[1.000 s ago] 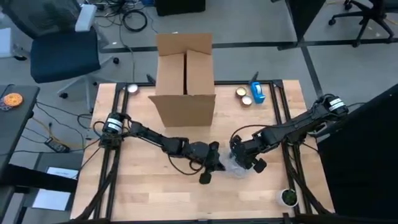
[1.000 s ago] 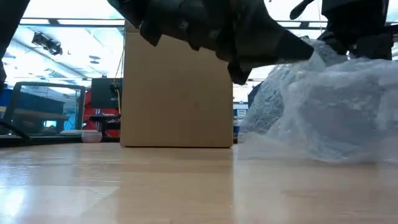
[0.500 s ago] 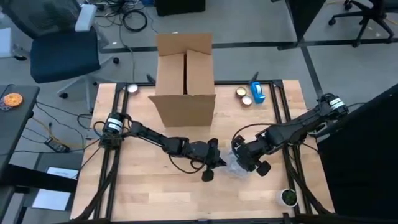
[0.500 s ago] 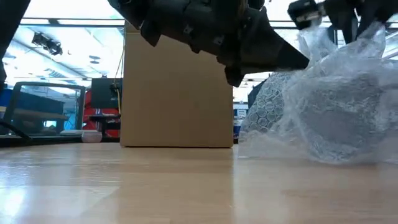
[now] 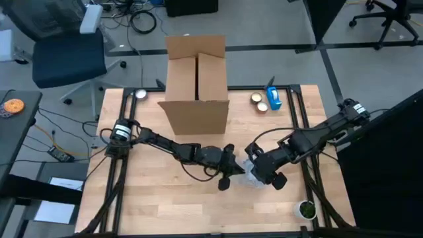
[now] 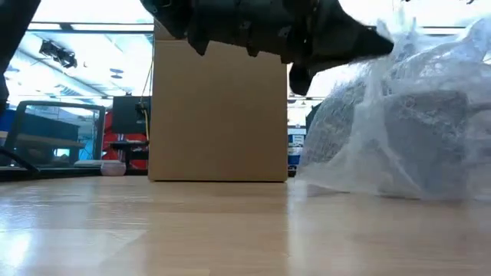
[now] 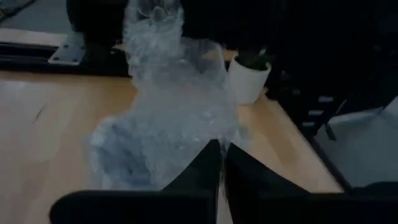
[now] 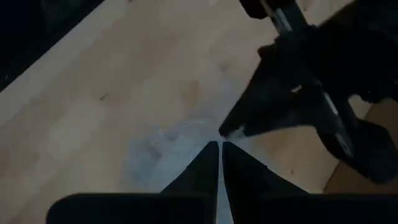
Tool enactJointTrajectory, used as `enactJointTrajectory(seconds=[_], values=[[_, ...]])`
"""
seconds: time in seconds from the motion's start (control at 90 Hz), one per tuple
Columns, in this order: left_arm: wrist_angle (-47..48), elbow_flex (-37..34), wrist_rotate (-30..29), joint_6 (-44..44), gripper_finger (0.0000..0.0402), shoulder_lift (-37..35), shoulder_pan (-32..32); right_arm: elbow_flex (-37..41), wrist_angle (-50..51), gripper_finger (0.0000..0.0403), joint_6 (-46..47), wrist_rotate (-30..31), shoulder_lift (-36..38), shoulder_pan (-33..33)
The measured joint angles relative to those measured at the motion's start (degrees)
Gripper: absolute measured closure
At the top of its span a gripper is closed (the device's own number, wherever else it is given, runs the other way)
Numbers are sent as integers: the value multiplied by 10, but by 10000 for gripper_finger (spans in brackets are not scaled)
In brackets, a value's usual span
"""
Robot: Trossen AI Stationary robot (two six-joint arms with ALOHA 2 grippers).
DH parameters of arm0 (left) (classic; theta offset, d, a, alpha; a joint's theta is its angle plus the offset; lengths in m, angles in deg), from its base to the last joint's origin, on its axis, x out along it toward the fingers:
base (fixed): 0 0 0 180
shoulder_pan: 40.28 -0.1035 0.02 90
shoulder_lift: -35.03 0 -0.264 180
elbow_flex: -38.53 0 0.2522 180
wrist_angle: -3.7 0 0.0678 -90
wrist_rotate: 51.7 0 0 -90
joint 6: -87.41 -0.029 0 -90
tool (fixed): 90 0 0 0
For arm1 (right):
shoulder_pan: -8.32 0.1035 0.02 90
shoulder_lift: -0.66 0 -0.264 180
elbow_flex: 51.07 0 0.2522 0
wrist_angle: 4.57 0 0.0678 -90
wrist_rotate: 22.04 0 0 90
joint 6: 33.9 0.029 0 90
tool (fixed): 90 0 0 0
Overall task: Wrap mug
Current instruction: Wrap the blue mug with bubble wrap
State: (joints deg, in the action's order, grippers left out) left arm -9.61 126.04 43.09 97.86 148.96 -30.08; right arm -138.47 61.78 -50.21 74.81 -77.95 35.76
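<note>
Overhead, the left end effector and right end effector meet over the bubble wrap at the counter centre, the cardboard box behind; level with the counter, the mug sits largely swathed, loose ends apparently untucked; both wrist views show fingers pressed together, seemingly pinching film; a potted plant stands near.

Open cardboard box at table's far edge; blue object right; potted plant near corner.
</note>
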Motion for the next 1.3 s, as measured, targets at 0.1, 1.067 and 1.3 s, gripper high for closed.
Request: enactJointTrajectory(seconds=[0.1,1.067,1.3], values=[[-1,14,32,0,402,-1,-15,15,2,403,19,0,-2,0],[33,20,248,-27,401,0,-157,245,-153,403,29,16,-1,-31],[51,20,228,-43,401,10,-165,245,-167,403,0,-5,-2,-39]])
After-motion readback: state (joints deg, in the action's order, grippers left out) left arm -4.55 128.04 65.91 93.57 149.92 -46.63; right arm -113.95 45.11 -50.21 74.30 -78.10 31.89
